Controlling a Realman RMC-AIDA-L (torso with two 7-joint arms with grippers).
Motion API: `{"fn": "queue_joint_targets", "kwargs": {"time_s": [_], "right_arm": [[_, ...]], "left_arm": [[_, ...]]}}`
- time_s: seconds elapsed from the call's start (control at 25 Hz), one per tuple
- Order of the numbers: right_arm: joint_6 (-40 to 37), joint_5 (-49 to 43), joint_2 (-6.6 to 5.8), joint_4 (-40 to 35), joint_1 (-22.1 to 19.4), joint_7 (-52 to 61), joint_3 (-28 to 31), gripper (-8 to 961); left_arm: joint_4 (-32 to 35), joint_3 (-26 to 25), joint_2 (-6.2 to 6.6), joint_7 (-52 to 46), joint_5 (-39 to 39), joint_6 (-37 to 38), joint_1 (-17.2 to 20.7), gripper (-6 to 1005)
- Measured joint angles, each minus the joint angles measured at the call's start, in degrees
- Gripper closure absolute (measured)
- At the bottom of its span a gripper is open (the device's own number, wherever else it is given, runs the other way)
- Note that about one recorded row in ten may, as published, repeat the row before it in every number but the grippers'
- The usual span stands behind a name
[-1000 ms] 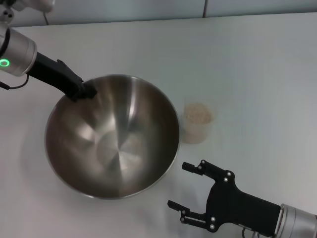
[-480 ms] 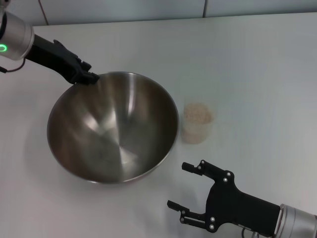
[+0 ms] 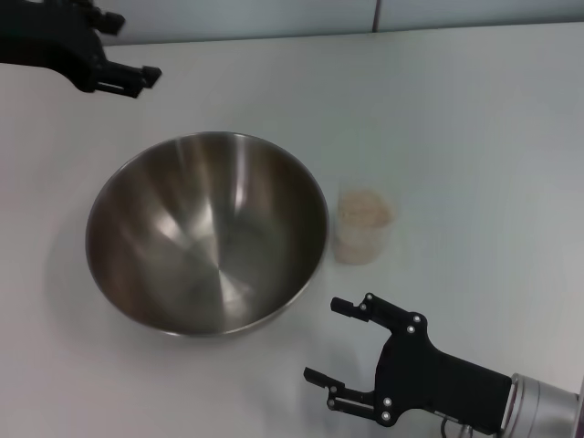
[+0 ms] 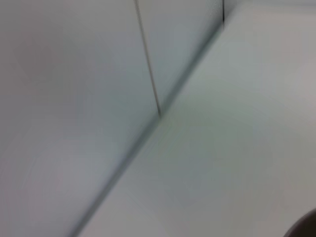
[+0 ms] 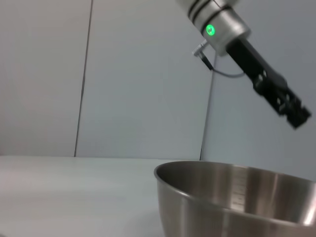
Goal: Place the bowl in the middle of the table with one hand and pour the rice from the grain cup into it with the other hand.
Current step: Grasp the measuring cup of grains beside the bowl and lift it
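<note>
The bowl [image 3: 208, 233], wide shiny steel and empty, rests upright on the table [image 3: 456, 119] left of centre; its rim also shows in the right wrist view [image 5: 237, 195]. Just right of it, not touching, stands the clear grain cup [image 3: 363, 228] with beige rice [image 3: 365, 210] inside. My left gripper [image 3: 128, 47] hangs open at the far left corner, well clear of the bowl's rim, and appears above the bowl from the right wrist camera [image 5: 294, 111]. My right gripper [image 3: 327, 339] is open near the front edge, in front of the cup, holding nothing.
A grey panelled wall [image 3: 274, 18] runs along the table's far edge and fills most of the left wrist view [image 4: 74, 98]. Bare tabletop lies to the right of the cup and behind the bowl.
My left gripper let go of the bowl's far rim and drew back up to the far left corner. The bowl settled level. The right gripper barely moved.
</note>
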Motion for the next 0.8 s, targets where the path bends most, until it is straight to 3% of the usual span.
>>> {"fn": "queue_joint_targets", "kwargs": {"time_s": [0.04,0.08,0.12,0.16,0.2,0.4,0.48,0.6,0.64,0.68,0.72,0.8], "right_arm": [[-0.01,0.01,0.0,0.15,-0.02,0.0,0.02,180],[-0.03,0.0,-0.03,0.17,-0.1,0.0,0.08,179],[-0.02,0.0,-0.05,0.24,-0.16,-0.01,0.16,179],[0.02,0.0,-0.08,0.24,-0.21,-0.02,0.22,179],[0.04,0.0,-0.09,0.24,-0.22,-0.02,0.29,179],[-0.21,0.44,-0.11,0.11,-0.51,-0.03,0.65,180],[-0.25,0.53,-0.12,0.1,-0.73,-0.02,0.77,180],[-0.47,0.61,-0.12,0.2,-1.64,-0.01,1.5,180],[-0.7,0.64,-0.12,0.2,-2.03,-0.03,1.91,180],[-1.22,0.66,-0.12,0.15,-2.48,-0.1,2.32,180],[-1.75,0.66,-0.13,0.07,-2.94,-0.12,2.83,180],[-3.13,0.67,-0.18,-0.15,-4.29,-0.04,5.12,180]], "left_arm": [[4.86,2.58,0.13,1.71,-6.38,-0.81,5.06,442],[6.93,3.76,0.18,2.88,-10.11,-1.61,7.76,389],[6.93,3.76,0.18,2.88,-10.11,-1.61,7.76,336],[12.02,7.13,0.33,8.87,-22.15,-4.94,17.21,284],[13.65,8.54,0.41,13.5,-28.91,-6.76,22.75,231],[10.04,10.48,0.29,26.2,-43.24,-7.05,34.78,165],[2.49,11.06,0.37,35.39,-51.0,-5.2,39.94,165],[-3.01,10.64,0.43,40.29,-54.54,-2.97,41.75,165],[-9.05,9.46,0.55,44.93,-56.68,-0.05,42.67,165],[-9.05,9.46,0.55,44.93,-56.68,-0.05,42.67,165],[-21.28,4.26,0.85,52.83,-57.43,5.96,42.58,165],[-26.6,1.26,1.12,56.28,-56.79,7.81,42.12,165]]}}
